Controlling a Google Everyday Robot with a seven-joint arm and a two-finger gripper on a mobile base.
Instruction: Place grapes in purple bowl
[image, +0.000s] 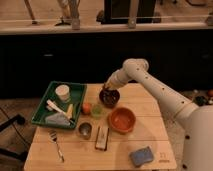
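Reaches in from the right as one white arm, elbow bent high at the back, forearm sloping down and left to the gripper (107, 90), which hangs low near the table's rear middle, pointing downward

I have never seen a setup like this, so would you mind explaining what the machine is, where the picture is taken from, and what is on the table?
The white machine on the right is a robot arm on a mobile base. Its job is putting grapes into the purple bowl. There is one picture, looking down on the table from the front; where that camera is mounted is not known.

At the arm's tip is the gripper, reaching down over the rim of the purple bowl, the small dark one at the back. Whether it holds the grapes cannot be seen.

On the wooden table also lie an orange bowl, a green tray holding a white cup, a small orange ball, a pale green cup, a metal cup, a fork and a blue sponge.
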